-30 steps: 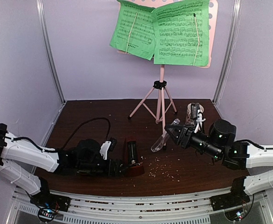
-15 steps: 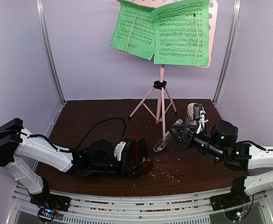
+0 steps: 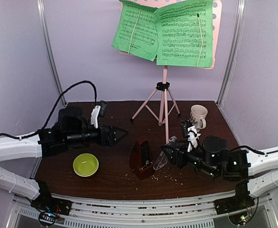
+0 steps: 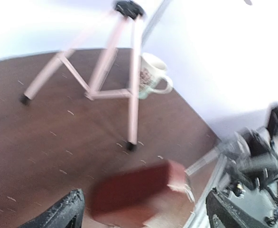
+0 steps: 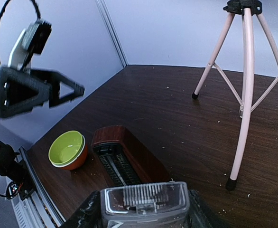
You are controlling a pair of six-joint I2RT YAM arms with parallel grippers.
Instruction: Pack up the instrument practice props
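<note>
The metronome [image 3: 141, 159] is now left standing on the table [image 3: 113, 183], released by the left gripper [image 3: 120, 133], which is drawn back wide open and empty. Its clear cover [image 3: 159, 160] is gripped by the right gripper [image 3: 171, 152] alongside, ready for capping.

**Top external:** fixed high behind both arm bases, facing forward and down over the table [image 3: 110, 183] toward the back wall. Widest, farthest view, taking in most of the music stand [image 3: 165, 80].

**Left wrist:** raised over the table's left half, facing right and forward. Blurred. Close on the metronome [image 4: 134, 197], with the mug [image 4: 151, 78] and right arm [image 4: 264, 154] beyond.

**Right wrist:** raised over the table, facing left and forward past the clear cover [image 5: 143, 204] at the bottom edge. Bowl [image 5: 68, 149] and left gripper [image 5: 51, 90] at far left.

**Shared by all three:** metronome, stand legs, tabletop.
</note>
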